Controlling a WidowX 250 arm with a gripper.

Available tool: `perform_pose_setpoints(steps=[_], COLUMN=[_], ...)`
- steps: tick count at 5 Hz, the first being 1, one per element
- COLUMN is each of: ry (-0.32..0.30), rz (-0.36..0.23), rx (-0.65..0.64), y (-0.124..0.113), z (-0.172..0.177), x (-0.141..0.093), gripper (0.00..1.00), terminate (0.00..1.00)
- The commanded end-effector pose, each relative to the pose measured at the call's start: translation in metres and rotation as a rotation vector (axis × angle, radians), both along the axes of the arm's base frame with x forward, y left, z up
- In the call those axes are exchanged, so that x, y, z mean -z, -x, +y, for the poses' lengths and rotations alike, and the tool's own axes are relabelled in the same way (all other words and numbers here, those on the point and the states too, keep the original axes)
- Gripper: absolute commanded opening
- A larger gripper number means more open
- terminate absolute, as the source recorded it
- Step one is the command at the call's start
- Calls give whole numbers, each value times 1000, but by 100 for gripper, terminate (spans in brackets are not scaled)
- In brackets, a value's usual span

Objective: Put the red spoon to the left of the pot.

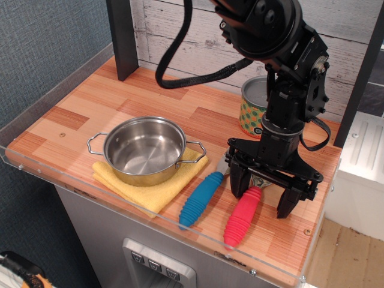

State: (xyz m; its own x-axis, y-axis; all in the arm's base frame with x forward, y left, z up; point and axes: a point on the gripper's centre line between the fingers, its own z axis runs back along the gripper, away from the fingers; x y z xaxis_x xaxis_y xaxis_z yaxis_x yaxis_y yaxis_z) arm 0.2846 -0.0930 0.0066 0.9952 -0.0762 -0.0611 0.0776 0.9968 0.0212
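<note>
A: observation.image looks down on a striped wooden countertop with a clear plastic rim. What is the black two-fingered gripper doing?

B: Its fingers are spread wide, one on each side of the upper end of the red spoon, the one with the thick, ribbed red-pink handle. The nearer finger stands between the red handle and the blue one beside it; the other finger is down on the far right side. Neither finger clearly touches the spoon, so it grips nothing.

A: And the spoon's metal bowl?

B: Mostly hidden under the gripper body; only a glint shows between the fingers. The handle lies flat on the wood, pointing toward the front edge.

A: Where does the spoon lie compared with the shallow round stainless-steel pot?

B: Well to the right of it. The pot, with its two wire loop handles, sits on a folded yellow cloth at the front left part of the counter. Between pot and spoon lies the blue-handled fork, its ribbed handle just beside the cloth's corner and roughly parallel to the spoon.

A: Anything behind the arm?

B: A printed tin can, green and orange patterned, stands upright near the whitewashed plank wall, partly covered by the arm
</note>
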Motion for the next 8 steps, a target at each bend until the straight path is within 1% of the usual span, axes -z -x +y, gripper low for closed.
perform_pose_setpoints(steps=[1,2,3,4,5,6,7,8], ry=[15,25,28,33,64,98,57,-46], rz=[-32,-38,-44,-77,-115,-148,-124,-78], rx=[6,-5,-14,-18,-27,-74,-107,-127], y=[-5,-6,-8,-11,-14,-17,-20,-22], z=[-4,0,7,10,19,34,54,87], x=[-4,-7,-13,-29,-50,-68,-82,-86], gripper=[100,0,0,0,0,0,0,0], terminate=[0,0,0,0,0,0,0,0])
